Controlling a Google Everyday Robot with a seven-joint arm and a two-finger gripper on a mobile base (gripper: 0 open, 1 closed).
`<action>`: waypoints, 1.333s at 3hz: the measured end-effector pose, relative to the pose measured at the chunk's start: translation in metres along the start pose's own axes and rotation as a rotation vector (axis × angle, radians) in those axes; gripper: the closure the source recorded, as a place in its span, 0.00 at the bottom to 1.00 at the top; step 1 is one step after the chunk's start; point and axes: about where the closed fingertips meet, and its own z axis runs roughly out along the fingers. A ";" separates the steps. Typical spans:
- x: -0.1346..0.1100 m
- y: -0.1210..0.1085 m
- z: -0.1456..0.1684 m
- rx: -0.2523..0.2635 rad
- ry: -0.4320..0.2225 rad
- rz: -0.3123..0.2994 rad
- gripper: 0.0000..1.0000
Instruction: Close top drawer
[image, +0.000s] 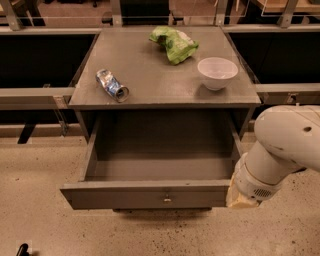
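Note:
The top drawer (145, 196) is a wide grey drawer, pulled far out of the cabinet and empty inside. Its long front panel faces me with a small brass knob (167, 200) at its centre. No other drawer fronts show. My gripper (242, 199) is at the lower right, a cream-coloured end on a thick white arm (285, 145). It sits right at the right end of the drawer's front panel, at about the panel's height. The arm covers the drawer's front right corner.
On the grey cabinet top (155, 65) lie a crushed can (112, 85) at the left, a green bag (174, 43) at the back and a white bowl (217, 72) at the right. Metal rails (35, 95) run off both sides. Speckled floor lies in front.

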 end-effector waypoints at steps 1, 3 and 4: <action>0.001 0.001 0.002 -0.003 0.002 0.000 0.97; 0.000 -0.003 0.016 0.044 -0.017 -0.020 1.00; -0.004 -0.010 0.058 0.105 -0.060 -0.080 1.00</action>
